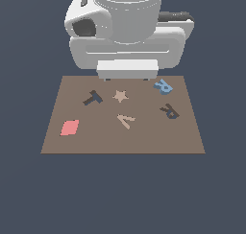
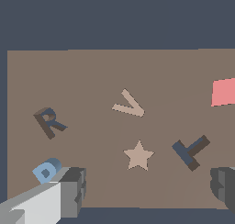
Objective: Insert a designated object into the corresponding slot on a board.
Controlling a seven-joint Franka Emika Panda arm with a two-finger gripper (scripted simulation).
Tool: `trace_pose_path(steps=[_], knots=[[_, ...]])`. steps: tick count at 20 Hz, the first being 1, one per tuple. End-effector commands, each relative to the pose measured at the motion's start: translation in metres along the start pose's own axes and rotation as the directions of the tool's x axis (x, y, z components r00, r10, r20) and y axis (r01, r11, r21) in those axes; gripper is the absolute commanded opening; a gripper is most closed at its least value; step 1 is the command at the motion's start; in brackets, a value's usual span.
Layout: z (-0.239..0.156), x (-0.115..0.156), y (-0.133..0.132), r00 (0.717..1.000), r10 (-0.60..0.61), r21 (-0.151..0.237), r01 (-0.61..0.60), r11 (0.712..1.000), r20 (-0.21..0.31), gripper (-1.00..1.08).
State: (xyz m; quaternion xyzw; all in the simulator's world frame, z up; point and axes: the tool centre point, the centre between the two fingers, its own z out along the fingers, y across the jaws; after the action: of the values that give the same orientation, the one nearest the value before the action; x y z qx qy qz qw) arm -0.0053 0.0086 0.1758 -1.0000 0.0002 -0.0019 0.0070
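Light-blue block shaped like the letter R lies flat on the brown square board, near the board's far corner on the exterior view's right, just in front of the robot's white body. Just beside the block, toward the board's near edge, is the dark R-shaped slot, which holds nothing. Farther from the block, near the middle of the board, sit a tan star and a tan V-shaped piece. Beyond the star, well apart from the block, is a dark T-shaped cut-out, and farthest from the block lies a flat pink-red diamond. In the wrist view, the gripper is spread wide and holds nothing; one grey finger partly covers the blue block, the other finger is far off beside the T cut-out.
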Motion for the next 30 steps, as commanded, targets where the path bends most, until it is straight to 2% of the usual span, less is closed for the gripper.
trace_pose_path(steps=[1,7,13,16,22,26,30], knots=[[0.0,0.0,0.0,1.0,0.0,0.0,0.0,1.0,0.0,1.0],[0.009,-0.002,-0.012,0.999,-0.048,0.0,0.048,0.999,0.001,1.0],[0.038,-0.013,-0.047,0.981,-0.193,-0.002,0.193,0.981,0.002,1.0],[0.058,-0.024,-0.071,0.955,-0.295,-0.003,0.295,0.955,0.004,1.0],[0.098,-0.052,-0.113,0.876,-0.482,-0.005,0.482,0.876,0.007,1.0],[0.115,-0.067,-0.128,0.832,-0.555,-0.006,0.555,0.832,0.009,1.0],[0.125,-0.075,-0.136,0.806,-0.592,-0.007,0.592,0.806,0.01,1.0]])
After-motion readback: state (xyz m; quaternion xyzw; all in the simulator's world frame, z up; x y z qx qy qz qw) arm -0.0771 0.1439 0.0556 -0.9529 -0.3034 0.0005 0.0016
